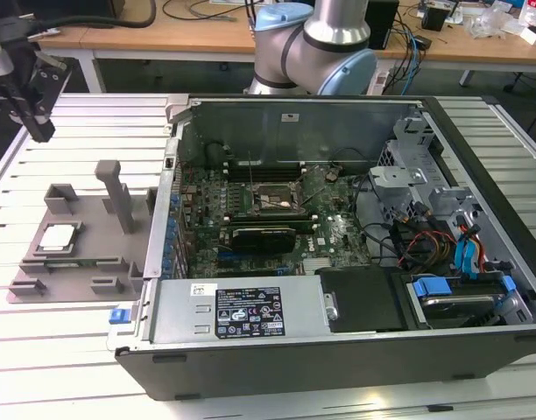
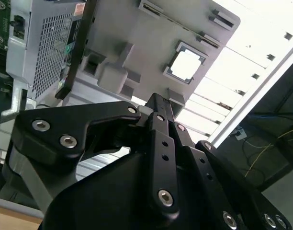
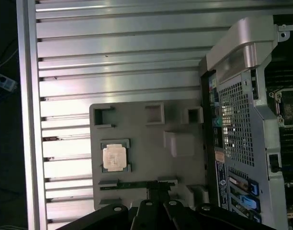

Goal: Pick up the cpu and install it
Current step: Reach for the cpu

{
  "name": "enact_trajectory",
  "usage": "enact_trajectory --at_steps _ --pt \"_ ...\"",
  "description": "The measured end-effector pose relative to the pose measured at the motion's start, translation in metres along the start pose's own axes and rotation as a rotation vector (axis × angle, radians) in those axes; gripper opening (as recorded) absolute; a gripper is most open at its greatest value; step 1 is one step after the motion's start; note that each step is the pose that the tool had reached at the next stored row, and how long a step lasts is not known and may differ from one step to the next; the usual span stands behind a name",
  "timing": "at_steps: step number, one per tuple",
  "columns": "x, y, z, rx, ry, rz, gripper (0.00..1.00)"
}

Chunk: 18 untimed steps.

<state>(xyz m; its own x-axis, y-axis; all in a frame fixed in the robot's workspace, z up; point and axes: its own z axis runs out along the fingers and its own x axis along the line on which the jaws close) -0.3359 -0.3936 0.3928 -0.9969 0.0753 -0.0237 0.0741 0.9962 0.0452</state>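
Seems closed at the tool [image 2: 158,96], with tips pressed together and nothing held. Might poke the cpu [image 2: 187,64] with closed tips if lowered this way. Could scratch its shiny top or knock it out of its little frame. Lying flat below the tool and well apart from it, on the gray fixture [image 2: 132,28], not yet touched. Could also slip from a grip taken off to one side, being so thin and flat. Farther out from the tool, past the fixture, might catch on the case [image 1: 338,359] wall if carried across too low. Hard to seat in the socket [image 1: 270,199] too. Could bend something there if set down tilted or turned the wrong way.

Hanging high over the bench [image 1: 75,122], near the exterior view's left edge. Pointing down with a slight tilt toward the fixture. Looking past the tool tips in both wrist views to the cpu beyond. Rooted at the arm [image 1: 320,44] on the other side of the case, well apart from the tool.
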Motion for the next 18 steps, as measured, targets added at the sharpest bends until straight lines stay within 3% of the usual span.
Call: enact_trajectory --at_steps 6,10,14,18 --pt "0.0151 -0.0015 0.0080 0.0001 0.0001 0.000 0.11" --pt "0.0154 -0.0016 0.0092 0.0001 0.0001 0.000 0.11" --pt "0.0159 -0.0025 0.0298 0.0000 0.0001 0.000 0.11" --pt "0.0164 -0.0031 0.0429 0.0001 0.0001 0.000 0.11"
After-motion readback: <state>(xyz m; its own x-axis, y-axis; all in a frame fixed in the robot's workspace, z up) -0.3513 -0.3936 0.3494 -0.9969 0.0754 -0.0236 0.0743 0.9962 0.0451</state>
